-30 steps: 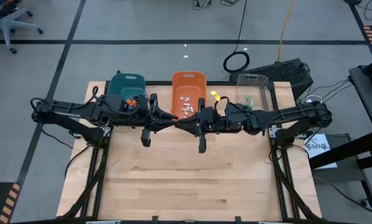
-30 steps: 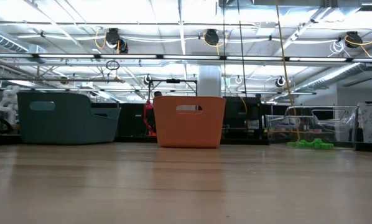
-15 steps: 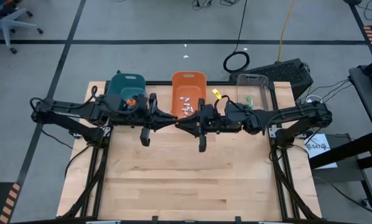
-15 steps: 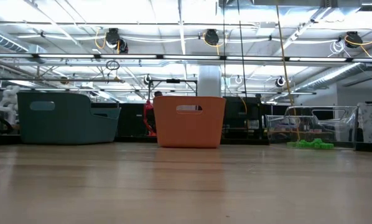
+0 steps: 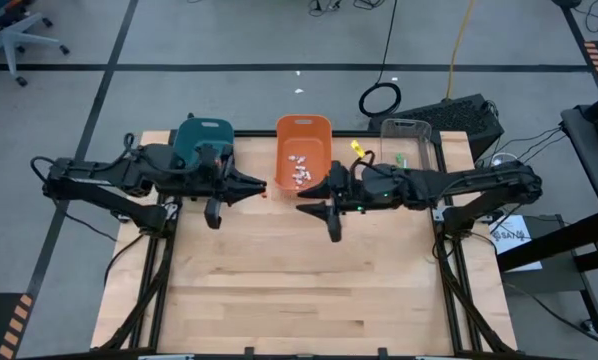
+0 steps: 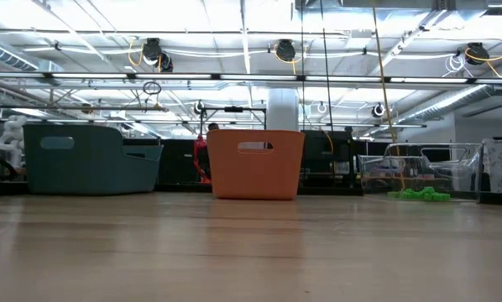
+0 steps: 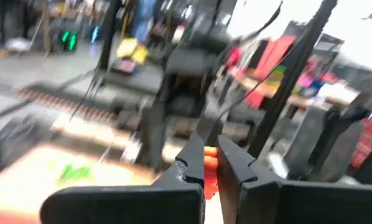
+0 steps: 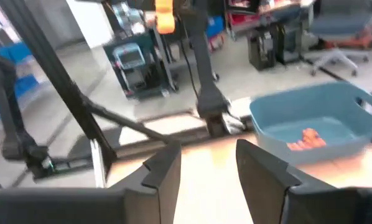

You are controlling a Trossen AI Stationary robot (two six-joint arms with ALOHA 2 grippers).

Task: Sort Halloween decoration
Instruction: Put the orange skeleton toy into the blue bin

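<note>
Right now the left gripper [image 5: 258, 186] hangs above the table [image 5: 299, 290] between the teal bin [image 5: 201, 140] and the orange bin [image 5: 303, 150], its fingers [image 7: 192, 167] pinched on a small orange trinket [image 7: 209, 172] that shows in the narrow gap between them in the left wrist view. Opposite it, the right gripper [image 5: 306, 203] hovers just in front of the orange bin with its fingers [image 8: 163, 171] spread apart and nothing between them. Both arms reach in from the table's sides toward the middle. Behind them three bins stand in a row along the far edge. Orange pieces [image 8: 304, 137] lie in the teal bin, white pieces [image 5: 300, 170] in the orange bin, and a green piece [image 5: 399, 158] in the clear bin [image 5: 411, 140]. The green shows through the clear bin's wall in the low view.
</note>
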